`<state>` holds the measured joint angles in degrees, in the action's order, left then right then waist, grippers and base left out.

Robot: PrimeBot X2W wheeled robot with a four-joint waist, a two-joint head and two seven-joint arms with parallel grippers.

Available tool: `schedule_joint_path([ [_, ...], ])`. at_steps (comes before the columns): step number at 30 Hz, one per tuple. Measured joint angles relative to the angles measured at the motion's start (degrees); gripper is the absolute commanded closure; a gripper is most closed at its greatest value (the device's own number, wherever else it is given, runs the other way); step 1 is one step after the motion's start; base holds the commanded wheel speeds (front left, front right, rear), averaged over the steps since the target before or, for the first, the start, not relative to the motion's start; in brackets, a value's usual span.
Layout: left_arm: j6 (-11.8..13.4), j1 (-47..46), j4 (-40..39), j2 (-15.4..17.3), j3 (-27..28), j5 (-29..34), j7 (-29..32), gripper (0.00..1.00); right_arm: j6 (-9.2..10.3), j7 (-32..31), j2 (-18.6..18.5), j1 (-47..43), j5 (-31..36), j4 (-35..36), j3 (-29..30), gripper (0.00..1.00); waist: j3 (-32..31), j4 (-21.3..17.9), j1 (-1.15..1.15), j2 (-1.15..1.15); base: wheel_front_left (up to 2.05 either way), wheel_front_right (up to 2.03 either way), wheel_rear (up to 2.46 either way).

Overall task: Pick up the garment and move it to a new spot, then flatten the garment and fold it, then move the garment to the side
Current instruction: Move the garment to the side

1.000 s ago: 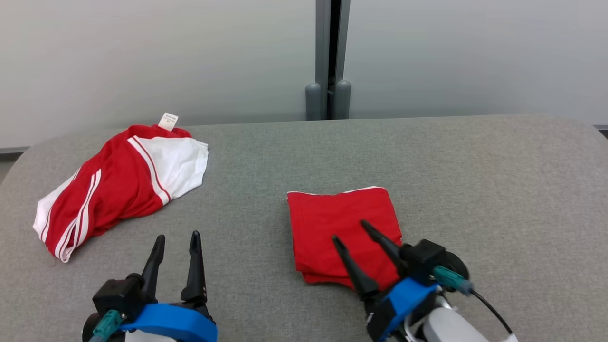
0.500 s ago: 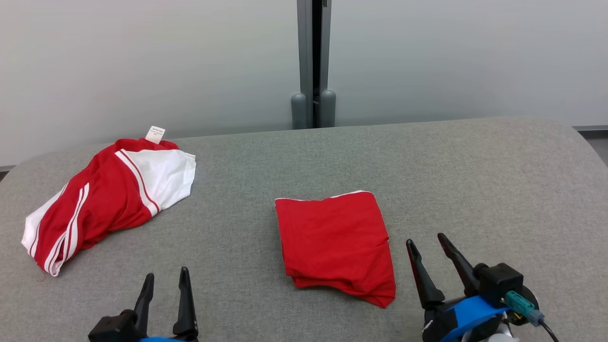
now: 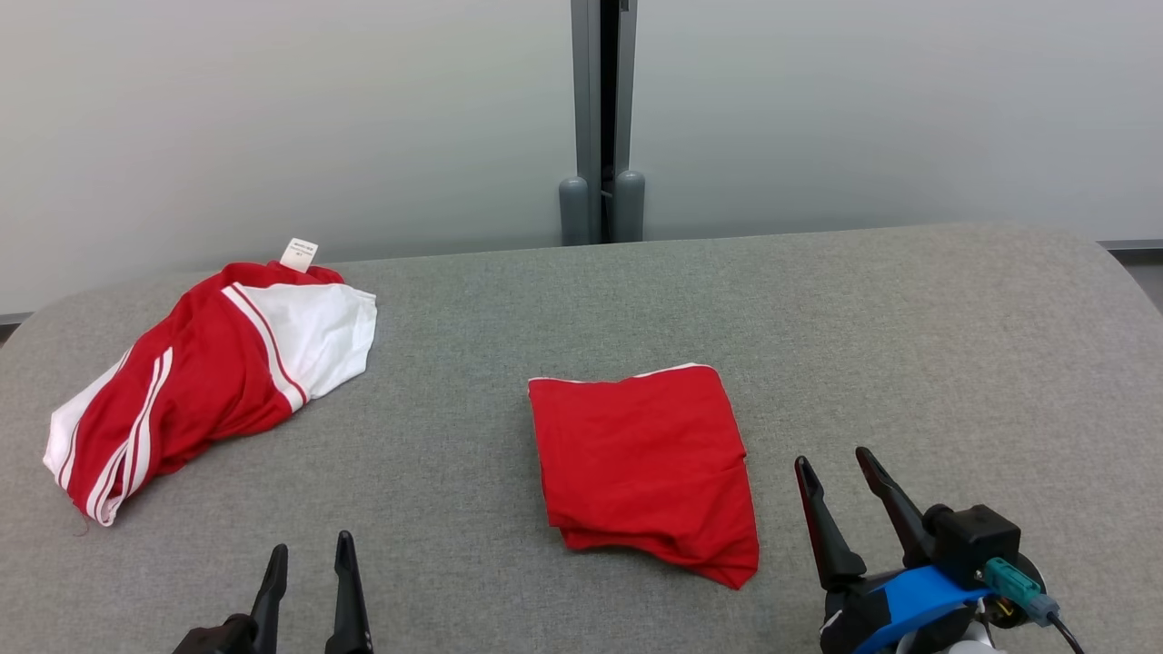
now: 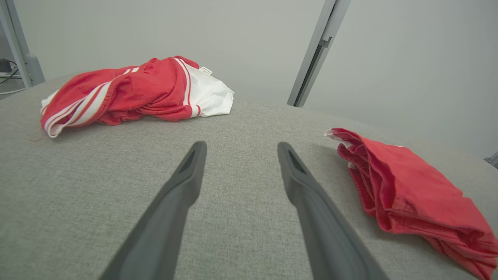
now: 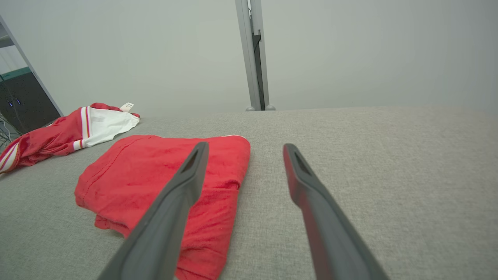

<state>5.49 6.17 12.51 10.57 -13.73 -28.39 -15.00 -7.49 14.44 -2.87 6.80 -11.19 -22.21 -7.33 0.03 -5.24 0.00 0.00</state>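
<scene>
The folded plain red cloth garment is lying on the grey fabric-covered table; the left pincer and the right pincer are hovering with fingers apart, empty.

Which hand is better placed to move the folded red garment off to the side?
Right, probably. The right hand, open, sits just beside the right edge of the folded red cloth garment; the left hand, also open, is farther from it at the lower left.

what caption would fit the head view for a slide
Folded red garment on the grey surface, open right end effector beside it, crumpled red-and-white garment at far left
</scene>
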Motion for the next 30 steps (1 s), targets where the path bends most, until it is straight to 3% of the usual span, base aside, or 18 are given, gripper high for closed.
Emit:
schedule_joint_path([
  [16, -2.50, -0.05, 1.23, -1.94, 2.21, 3.26, 0.00, 0.00, 0.00, -0.77, 0.00, 0.01, 0.01, -0.52, 0.30, 0.00, -0.08, 0.14, 0.00, 0.00, 0.00, 0.00, 0.00],
  [20, -3.00, -0.31, 1.53, -2.31, 2.23, 4.05, 0.00, 0.00, 0.00, -3.79, 0.02, 1.71, 1.41, -0.70, 0.79, 0.00, 0.32, 0.47, 0.00, 0.00, 0.00, 0.00, 0.00],
  [23, -3.50, -1.21, 1.62, -2.40, 2.31, 4.80, 0.00, 0.00, 0.00, -12.04, 0.01, 7.09, 4.68, -0.65, 2.16, 0.00, 1.53, 0.85, 0.01, 0.00, 0.00, 0.00, 0.00],
  [24, -3.50, -1.21, 1.62, -2.40, 2.31, 4.80, 0.00, 0.00, 0.00, -12.04, 0.01, 7.09, 4.68, -0.65, 2.16, 0.00, 1.53, 0.85, 0.01, 0.00, 0.00, 0.00, 0.00],
  [25, -3.76, -1.92, 1.70, -2.48, 2.26, 5.20, 0.00, 0.00, 0.00, -17.04, 0.00, 9.71, 5.84, -1.01, 2.41, 0.00, 2.19, 1.29, 0.01, 0.00, 0.00, 0.00, 0.00],
  [30, -4.22, -2.82, 2.10, -2.98, 2.26, 5.76, -0.01, 0.00, 0.00, -26.35, -0.98, 13.51, 6.50, -3.66, 2.44, 0.00, 3.53, 2.64, 0.01, 0.00, 0.00, 0.00, 0.00],
])
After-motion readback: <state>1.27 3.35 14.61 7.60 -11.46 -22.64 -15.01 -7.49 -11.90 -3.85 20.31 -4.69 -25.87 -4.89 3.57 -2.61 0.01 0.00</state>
